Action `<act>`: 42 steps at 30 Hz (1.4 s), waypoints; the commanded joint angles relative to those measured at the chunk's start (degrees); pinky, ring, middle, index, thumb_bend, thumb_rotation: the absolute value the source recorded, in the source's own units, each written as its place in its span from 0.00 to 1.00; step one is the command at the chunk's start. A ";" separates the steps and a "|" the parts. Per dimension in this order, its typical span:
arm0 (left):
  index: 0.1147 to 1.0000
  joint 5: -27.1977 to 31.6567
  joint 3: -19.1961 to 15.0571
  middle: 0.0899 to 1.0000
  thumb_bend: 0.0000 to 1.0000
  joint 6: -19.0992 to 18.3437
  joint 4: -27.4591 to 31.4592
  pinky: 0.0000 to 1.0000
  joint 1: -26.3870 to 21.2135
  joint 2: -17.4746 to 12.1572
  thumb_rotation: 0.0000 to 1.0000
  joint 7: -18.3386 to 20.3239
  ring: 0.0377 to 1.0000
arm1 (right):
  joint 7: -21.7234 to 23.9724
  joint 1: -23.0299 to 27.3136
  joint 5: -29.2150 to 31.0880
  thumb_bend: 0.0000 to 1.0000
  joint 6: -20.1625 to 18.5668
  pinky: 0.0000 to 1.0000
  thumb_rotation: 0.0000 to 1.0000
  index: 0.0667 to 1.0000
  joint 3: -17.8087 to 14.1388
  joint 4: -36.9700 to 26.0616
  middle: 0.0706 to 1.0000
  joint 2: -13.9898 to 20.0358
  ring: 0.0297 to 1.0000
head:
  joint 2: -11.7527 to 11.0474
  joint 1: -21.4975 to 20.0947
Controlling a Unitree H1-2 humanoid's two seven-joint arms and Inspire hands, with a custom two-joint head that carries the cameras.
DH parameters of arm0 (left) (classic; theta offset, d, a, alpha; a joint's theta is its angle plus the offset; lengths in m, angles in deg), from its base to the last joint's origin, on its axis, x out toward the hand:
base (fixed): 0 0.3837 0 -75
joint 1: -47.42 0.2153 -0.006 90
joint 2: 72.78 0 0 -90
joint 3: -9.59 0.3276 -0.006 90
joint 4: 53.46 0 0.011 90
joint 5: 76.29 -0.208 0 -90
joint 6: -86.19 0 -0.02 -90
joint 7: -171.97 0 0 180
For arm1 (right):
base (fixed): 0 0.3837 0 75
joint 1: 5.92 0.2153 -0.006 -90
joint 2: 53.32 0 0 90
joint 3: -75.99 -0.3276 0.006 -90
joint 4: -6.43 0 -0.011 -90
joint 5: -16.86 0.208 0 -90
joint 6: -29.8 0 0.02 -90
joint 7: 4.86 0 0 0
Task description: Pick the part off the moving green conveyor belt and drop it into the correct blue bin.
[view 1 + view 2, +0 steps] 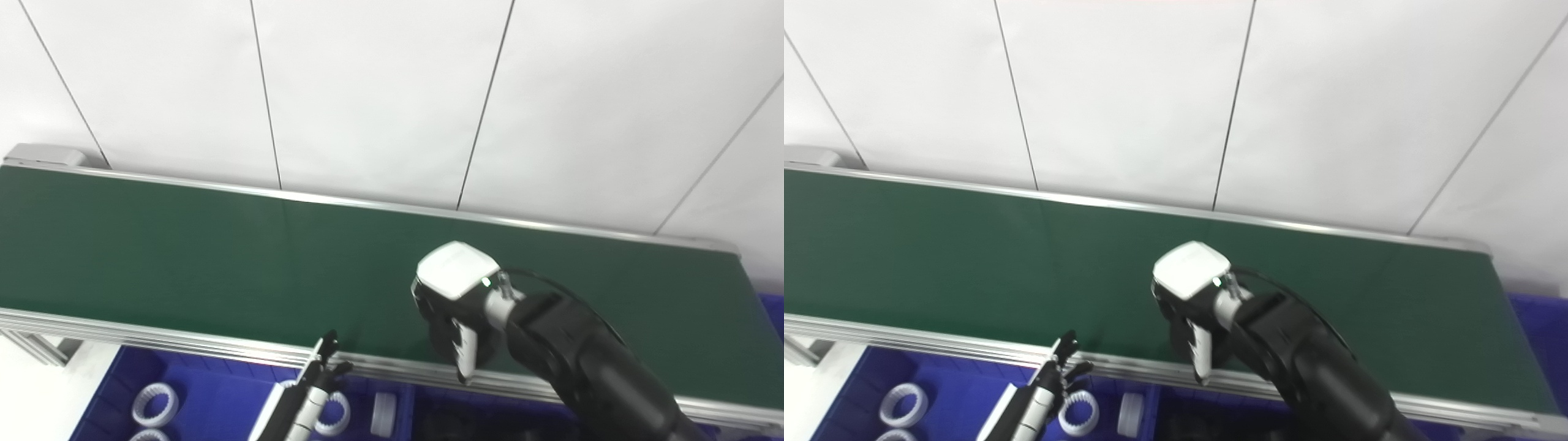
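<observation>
Hovering over the green belt (184, 245), right hand (456, 306) curls its fingers downward, can't tell if it's gripping a part; none visible beyond them; left hand (324, 361) sits spread above the blue bin (202, 383); mistimed release could miss it.

Bins (202, 392) before belt (184, 257) (rings (154, 404) inside)

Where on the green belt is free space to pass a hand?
The belt lies bare left of the right hand, from the near rail to the wall. The belt's right end is also bare. The blue bin is crowded with white rings and the left hand.
</observation>
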 commanded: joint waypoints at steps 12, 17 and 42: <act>1.00 5.44 -4.27 1.00 0.69 -6.15 6.75 0.91 -2.27 -3.42 0.94 3.05 0.92 | 9.06 -12.26 -4.88 0.51 0.95 0.27 0.00 0.50 -6.65 -13.25 0.44 -1.65 0.35 | 5.84 -6.17; 1.00 5.72 -4.78 1.00 0.68 -8.75 8.16 0.89 -3.24 -3.88 0.93 3.09 0.92 | 6.68 -18.29 -5.13 0.51 0.36 0.28 0.00 0.50 -10.75 -14.48 0.44 -3.27 0.36 | 7.02 -6.17; 1.00 5.83 -4.71 1.00 0.64 -14.02 12.19 0.88 -2.57 -4.17 0.95 3.17 0.91 | -21.27 -30.23 -11.99 1.00 6.06 0.88 0.54 0.75 -13.21 -2.49 0.80 -3.71 0.80 | 8.37 -4.44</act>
